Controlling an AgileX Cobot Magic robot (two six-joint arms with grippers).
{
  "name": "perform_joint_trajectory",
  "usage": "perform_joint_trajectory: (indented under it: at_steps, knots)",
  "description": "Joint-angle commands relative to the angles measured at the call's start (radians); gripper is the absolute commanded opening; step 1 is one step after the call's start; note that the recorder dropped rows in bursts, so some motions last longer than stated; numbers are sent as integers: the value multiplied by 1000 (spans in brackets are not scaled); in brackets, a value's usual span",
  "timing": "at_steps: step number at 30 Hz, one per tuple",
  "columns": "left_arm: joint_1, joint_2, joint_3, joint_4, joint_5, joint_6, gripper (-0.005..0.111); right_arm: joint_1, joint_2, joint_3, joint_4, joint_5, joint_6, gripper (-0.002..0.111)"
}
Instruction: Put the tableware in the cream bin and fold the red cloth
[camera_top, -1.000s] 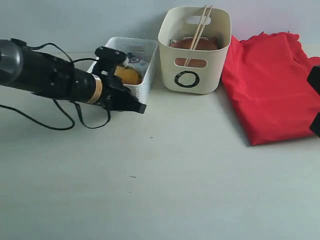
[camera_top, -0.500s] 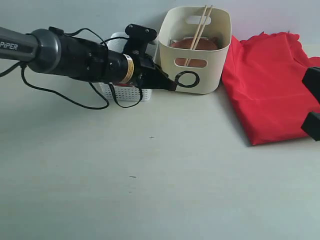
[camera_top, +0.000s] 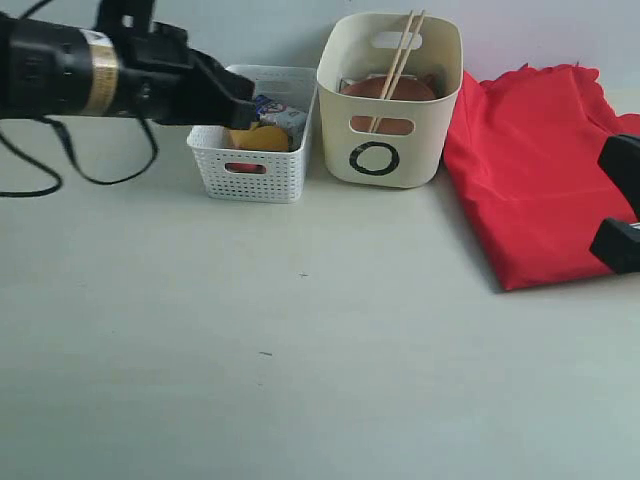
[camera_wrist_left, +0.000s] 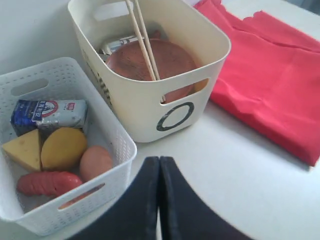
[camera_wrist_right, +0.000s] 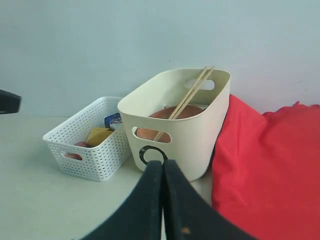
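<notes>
- Since the earlier frames, the left arm has been drawn back from in front of the cream bin (camera_top: 432, 120) toward the far left. The left gripper (camera_top: 246, 110) is now held above the white perforated basket (camera_top: 250, 178).
- The left gripper's jaws are seen pressed tightly together in the left wrist view, with nothing held between them.
- The right gripper (camera_wrist_right: 162, 165) is likewise clenched and empty. It is kept at the right edge of the scene, over the near part of the red cloth (camera_top: 540, 180).
- The pair of wooden chopsticks (camera_top: 397, 65) is found leaning inside the cream bin, with the round brown clay plate (camera_wrist_left: 167, 57) beneath it.
- The remaining tableware cannot be made out inside the bin, but none is seen lying on the table (camera_top: 300, 350).
- The first half of the task is therefore judged done, or very nearly so.
- The lemon (camera_wrist_left: 62, 147), egg (camera_wrist_left: 95, 162), cheese (camera_wrist_left: 24, 150), sausage (camera_wrist_left: 47, 182) and milk carton (camera_wrist_left: 47, 112) are left in the white basket, just left of the bin.
- The red cloth is laid just right of the bin and touches its side. One layer is seen doubled over another, so at least one fold is judged made.
- Whether a further fold is wanted cannot be told. With both arms held back and empty, little is judged to be left.
</notes>
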Motion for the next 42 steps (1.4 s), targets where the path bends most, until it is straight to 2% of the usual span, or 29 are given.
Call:
perform_joint_trajectory:
  at_steps: [1, 4, 7, 14, 22, 24, 27, 30, 33, 36, 42]
  knots:
    - [72, -199, 166, -111, -113, 66, 0, 2, 1, 2, -8, -13, 0, 0]
    - [121, -345, 245, -173, -143, 70, 0, 2, 1, 2, -8, -13, 0, 0]
    - [154, -469, 288, -137, -145, 68, 0, 2, 1, 2, -8, -13, 0, 0]
    - [154, -643, 300, -73, -146, 70, 0, 2, 1, 2, -8, -13, 0, 0]
    - [154, -705, 302, -51, -131, 88, 0, 2, 1, 2, -8, -13, 0, 0]
    - [154, -730, 315, -208, -98, 201, 0, 2, 1, 2, -8, -13, 0, 0]
    - [148, -791, 376, -621, -77, 532, 0, 2, 1, 2, -8, -13, 0, 0]
    - [146, -886, 476, -916, -67, 817, 0, 2, 1, 2, -8, -13, 0, 0]
    - [139, -1005, 569, -1058, -18, 1005, 0, 2, 1, 2, -8, -13, 0, 0]
    - [139, -1152, 660, -1166, 37, 1109, 0, 2, 1, 2, -8, -13, 0, 0]
    - [143, -1388, 813, -1290, 119, 1298, 0, 2, 1, 2, -8, -13, 0, 0]
